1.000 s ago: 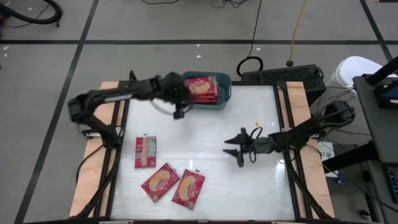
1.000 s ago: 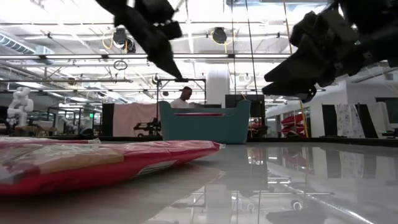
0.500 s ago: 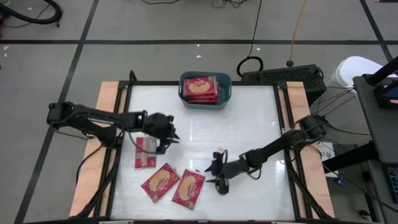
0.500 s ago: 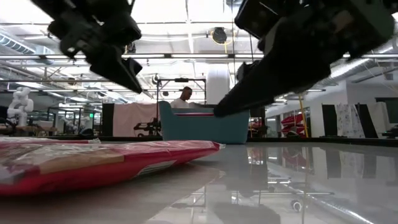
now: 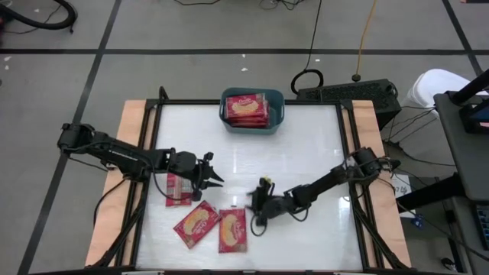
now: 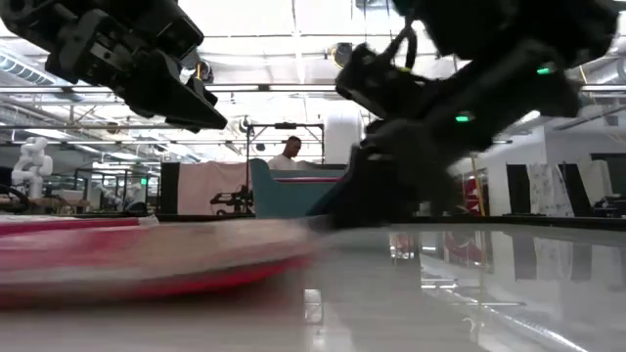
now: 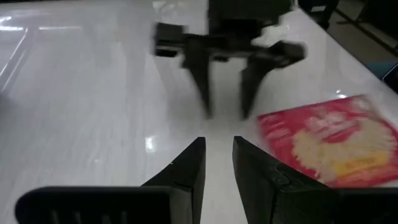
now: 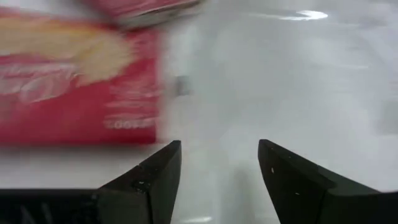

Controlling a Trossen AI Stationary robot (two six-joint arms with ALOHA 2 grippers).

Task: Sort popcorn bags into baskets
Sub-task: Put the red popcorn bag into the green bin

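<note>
Now our right gripper, jaws wide and empty, sits beside a popcorn bag near the table's front; our left gripper, jaws narrow, hovers nearby. Converging arms could collide, we judge, far from the teal basket.

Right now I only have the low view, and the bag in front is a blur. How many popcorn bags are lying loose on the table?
Observer: Three: one popcorn bag partly under the left arm, and two more side by side at the near edge.
Operator: Anything in the basket yet?
Observer: Yes, the basket at the far edge holds red bags.
Operator: Is the right arm carrying one?
Observer: No. The right arm reaches next to the right-hand bag of the pair, jaws open and empty.
</note>
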